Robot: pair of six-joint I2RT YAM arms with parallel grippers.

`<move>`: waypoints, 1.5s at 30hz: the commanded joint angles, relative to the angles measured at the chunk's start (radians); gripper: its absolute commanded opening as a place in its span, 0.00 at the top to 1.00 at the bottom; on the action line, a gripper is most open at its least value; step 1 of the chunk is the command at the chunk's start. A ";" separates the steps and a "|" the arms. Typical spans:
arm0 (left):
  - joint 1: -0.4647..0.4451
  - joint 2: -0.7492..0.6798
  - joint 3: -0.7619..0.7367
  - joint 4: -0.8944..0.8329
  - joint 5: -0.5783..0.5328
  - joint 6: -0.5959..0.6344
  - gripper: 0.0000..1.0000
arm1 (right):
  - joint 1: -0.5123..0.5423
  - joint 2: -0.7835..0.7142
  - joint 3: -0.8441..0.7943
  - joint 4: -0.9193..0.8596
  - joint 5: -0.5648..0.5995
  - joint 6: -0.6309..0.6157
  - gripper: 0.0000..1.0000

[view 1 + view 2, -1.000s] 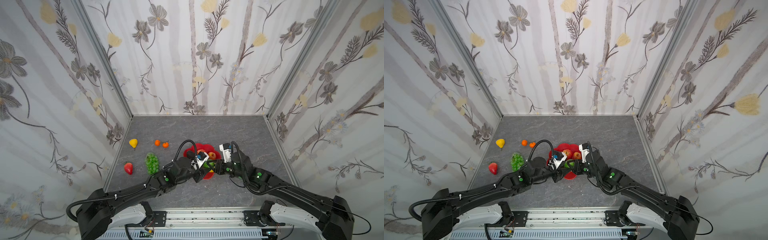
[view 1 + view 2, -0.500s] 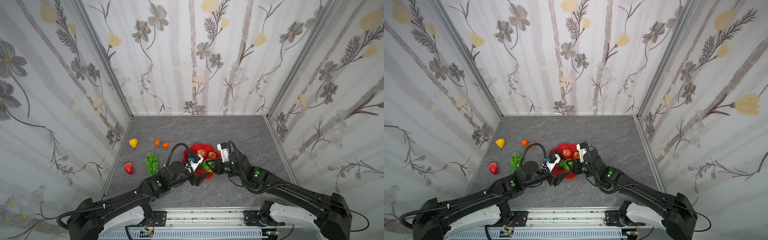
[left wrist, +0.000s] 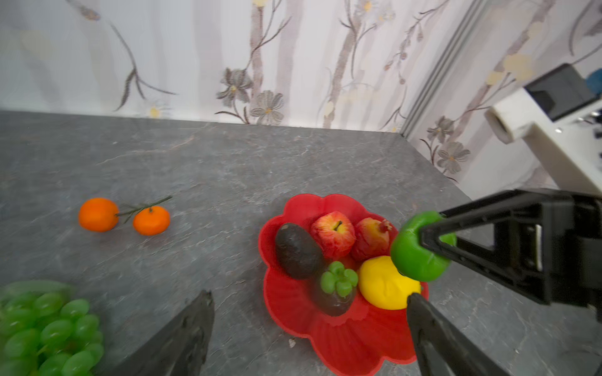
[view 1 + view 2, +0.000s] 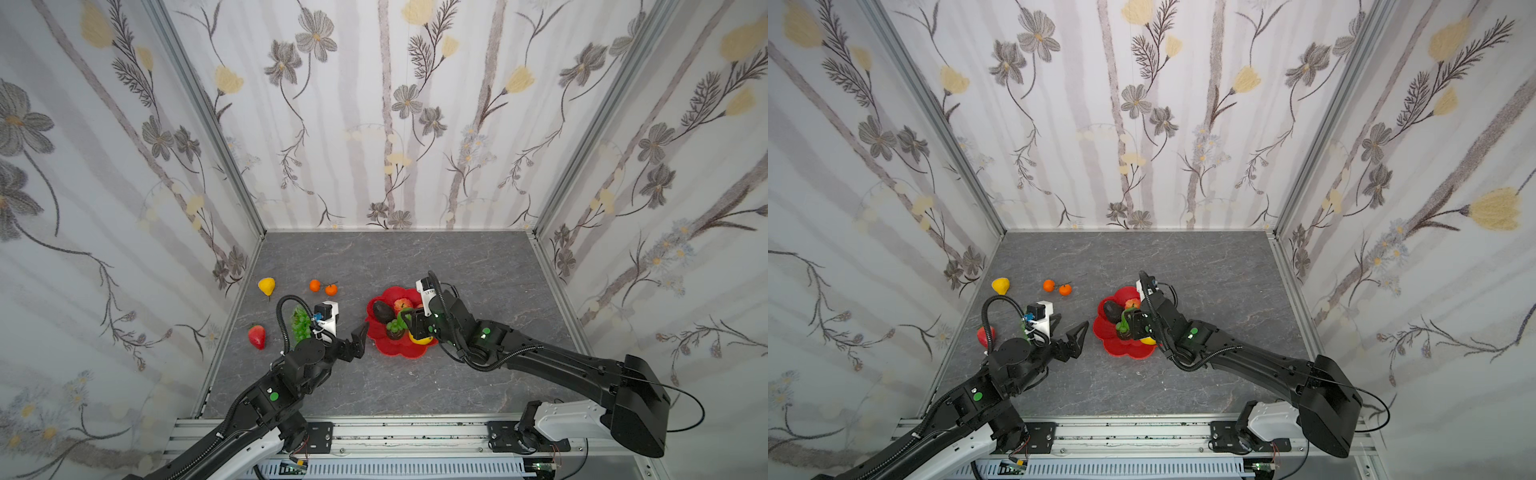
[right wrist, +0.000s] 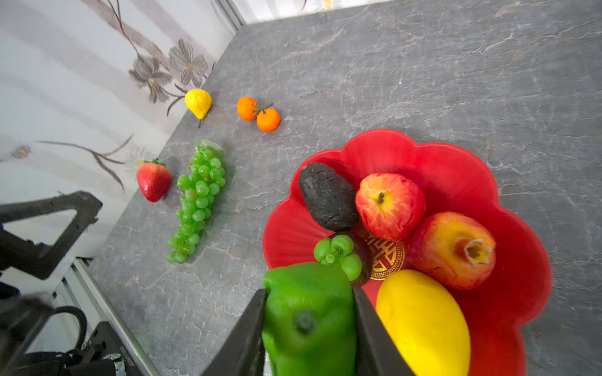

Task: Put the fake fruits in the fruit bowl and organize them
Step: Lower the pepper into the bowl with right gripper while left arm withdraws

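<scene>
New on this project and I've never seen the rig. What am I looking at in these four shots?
Two black robot arms are mounted on a rail, each ending in a two-finger gripper. Two pictures look down from overhead. The other two come from cameras on the wrists.

The right gripper is shut on a green pepper at the edge of the red bowl. The bowl holds an avocado, apple, pomegranate, yellow fruit and mangosteen. The left gripper is open and empty.

On the grey table lie grapes, a strawberry, a pear and two tangerines.
</scene>
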 commanded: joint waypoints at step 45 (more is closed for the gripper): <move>0.066 -0.146 -0.073 -0.131 -0.083 -0.152 0.02 | 0.127 0.567 0.365 -0.112 0.287 -0.226 0.70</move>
